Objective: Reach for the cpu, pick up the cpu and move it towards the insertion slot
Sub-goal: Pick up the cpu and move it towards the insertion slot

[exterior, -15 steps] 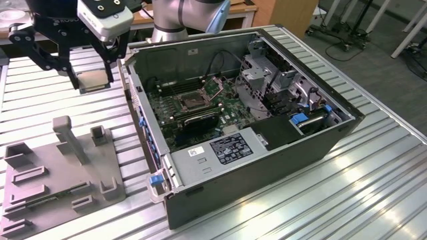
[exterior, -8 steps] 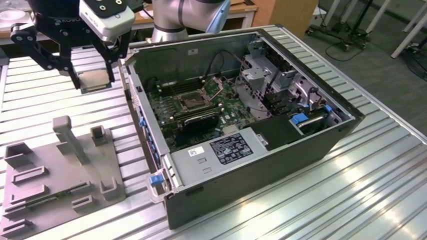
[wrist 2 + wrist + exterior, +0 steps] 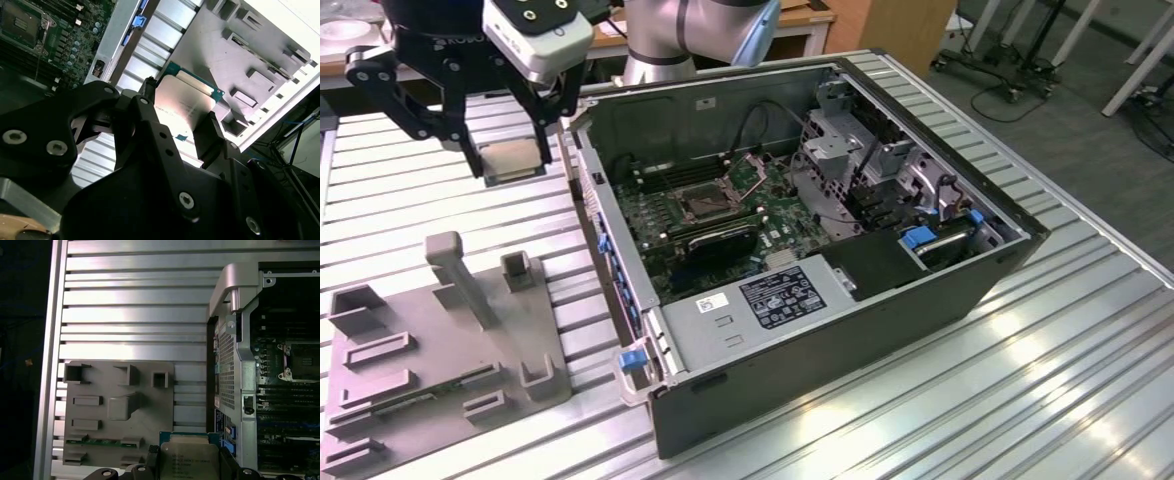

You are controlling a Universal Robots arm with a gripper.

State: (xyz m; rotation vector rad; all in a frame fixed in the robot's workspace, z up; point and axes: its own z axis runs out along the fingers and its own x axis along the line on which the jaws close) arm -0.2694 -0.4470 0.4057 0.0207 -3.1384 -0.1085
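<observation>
My gripper [image 3: 511, 158] hangs above the slatted table, off the exterior view's left side of the open computer case [image 3: 854, 330]. It is shut on the cpu [image 3: 514, 160], a thin pale silvery-beige square held by its edges between the black fingers [image 3: 210, 135]. Both wrist views show the cpu [image 3: 182, 102] [image 3: 189, 460] close up, with its green border and metallic face. The insertion slot [image 3: 703, 205] is a square metal-framed socket with a dark centre on the motherboard inside the case. It also appears in the wrist views as the slot [image 3: 20, 22] [image 3: 302, 360], well apart from the cpu.
A grey plastic tray [image 3: 440, 370] with upright posts and recesses lies on the table [image 3: 1067, 400] below the gripper, towards the exterior view's left. The case wall [image 3: 594, 210] stands between the gripper and the motherboard. The arm's base [image 3: 680, 40] rises behind the case.
</observation>
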